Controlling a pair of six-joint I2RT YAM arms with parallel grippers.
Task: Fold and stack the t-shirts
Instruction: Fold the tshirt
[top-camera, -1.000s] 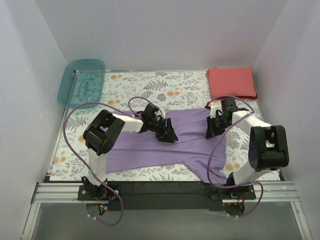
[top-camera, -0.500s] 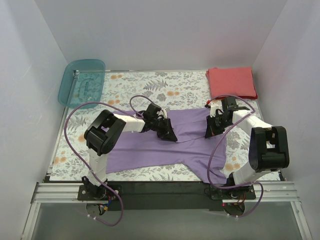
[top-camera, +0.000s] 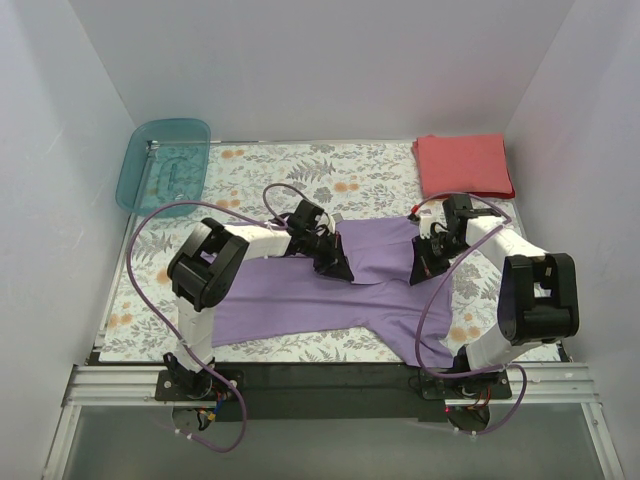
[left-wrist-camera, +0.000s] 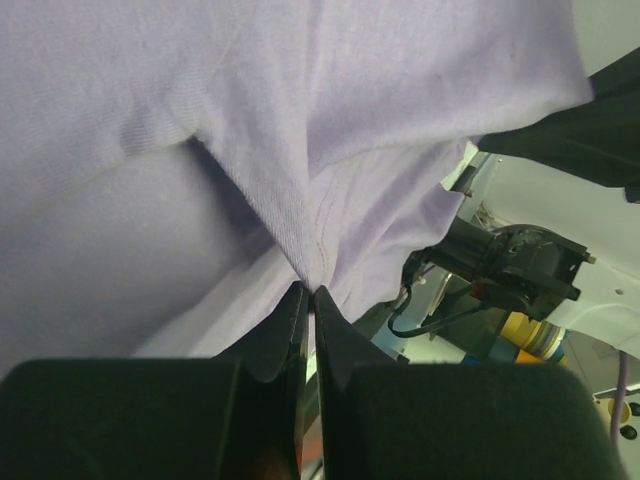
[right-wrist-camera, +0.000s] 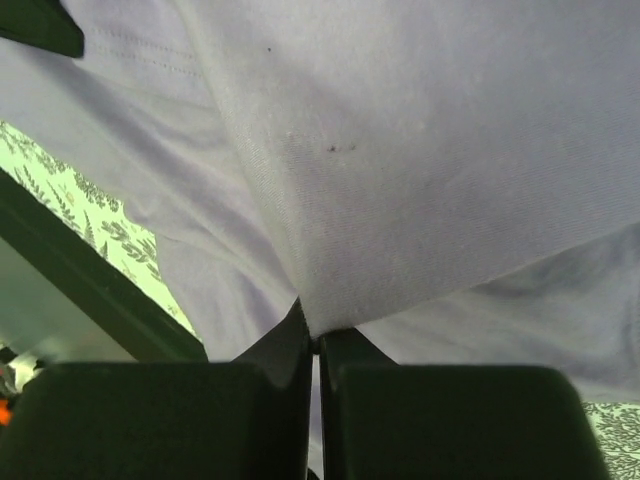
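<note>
The lavender-purple t-shirt (top-camera: 330, 295) lies spread on the floral mat, its upper part lifted between both grippers. My left gripper (top-camera: 340, 268) is shut on a fold of the purple cloth (left-wrist-camera: 310, 250) at the shirt's upper left. My right gripper (top-camera: 420, 270) is shut on the purple cloth (right-wrist-camera: 400, 200) at the upper right. The cloth hangs stretched between them, above the lower layer. The coral-red t-shirt (top-camera: 463, 166) lies folded at the back right corner, apart from both grippers.
A teal translucent bin (top-camera: 165, 165) sits at the back left corner. The floral mat (top-camera: 300, 180) covers the table. White walls close in the left, right and back. Purple cables loop over both arms.
The right gripper has carried the shirt's upper edge a little up and toward the front, the left one staying almost in place. Both stay shut on the cloth.
</note>
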